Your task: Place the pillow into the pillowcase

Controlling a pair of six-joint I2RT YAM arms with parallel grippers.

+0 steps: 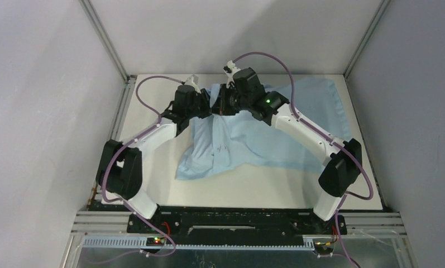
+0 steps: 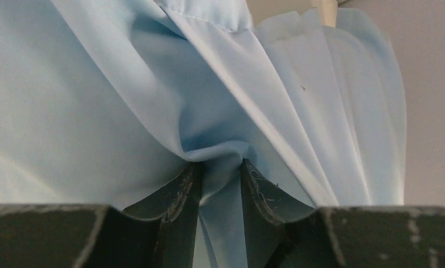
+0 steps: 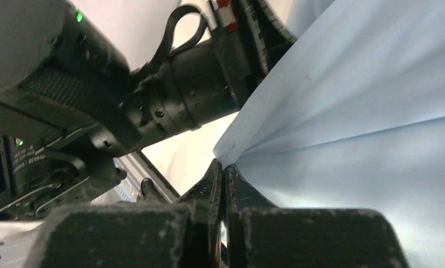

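Note:
The light blue pillowcase [image 1: 264, 139] lies crumpled over the middle and far right of the white table. Both grippers meet at its far middle edge and hold it lifted there. My left gripper [image 1: 213, 106] is shut on a bunched fold of the pillowcase [image 2: 125, 84], which is drawn down between its fingers at the gripper [image 2: 220, 164]. My right gripper [image 1: 226, 103] is shut on a thin corner of the pillowcase [image 3: 348, 111], pinched at the tips of the gripper [image 3: 224, 166]. No sea-green face shows. The pillow is hidden or out of view.
The left arm's wrist [image 3: 197, 95] sits very close in front of my right gripper. The bare table [image 1: 153, 100] shows at left and along the near edge. Metal frame rails [image 1: 122, 106] and grey walls enclose the table. Purple cables [image 1: 264, 56] loop over both arms.

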